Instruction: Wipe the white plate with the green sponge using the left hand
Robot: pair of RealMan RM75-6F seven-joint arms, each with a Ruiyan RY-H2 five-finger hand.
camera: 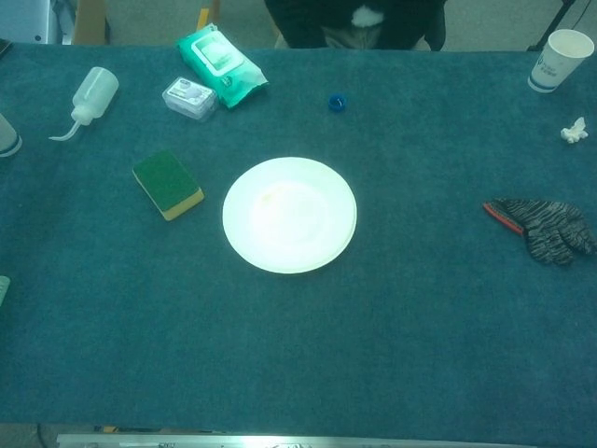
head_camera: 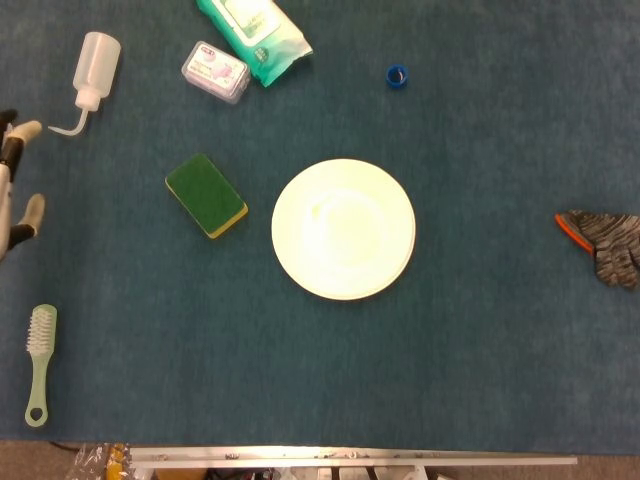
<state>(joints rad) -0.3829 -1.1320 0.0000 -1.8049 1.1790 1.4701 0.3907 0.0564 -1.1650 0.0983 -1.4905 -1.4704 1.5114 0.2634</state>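
Observation:
The green sponge [head_camera: 206, 195] [camera: 168, 184], with a yellow underside, lies alone on the blue cloth, left of the white plate [head_camera: 343, 229] [camera: 289, 215]. The plate sits in the middle of the table with nothing on it. Only a sliver of my left hand [head_camera: 12, 180] shows at the far left edge of the head view, well away from the sponge, its fingertips apart and holding nothing. The chest view does not show it. My right hand appears in neither view.
A squeeze bottle [head_camera: 92, 65], a small clear case [head_camera: 215, 72] and a wipes pack [head_camera: 253, 30] lie at the back left. A blue cap [head_camera: 397, 74] sits behind the plate. A glove [head_camera: 605, 240] lies far right, a brush [head_camera: 40, 360] front left, a paper cup [camera: 564, 58] back right.

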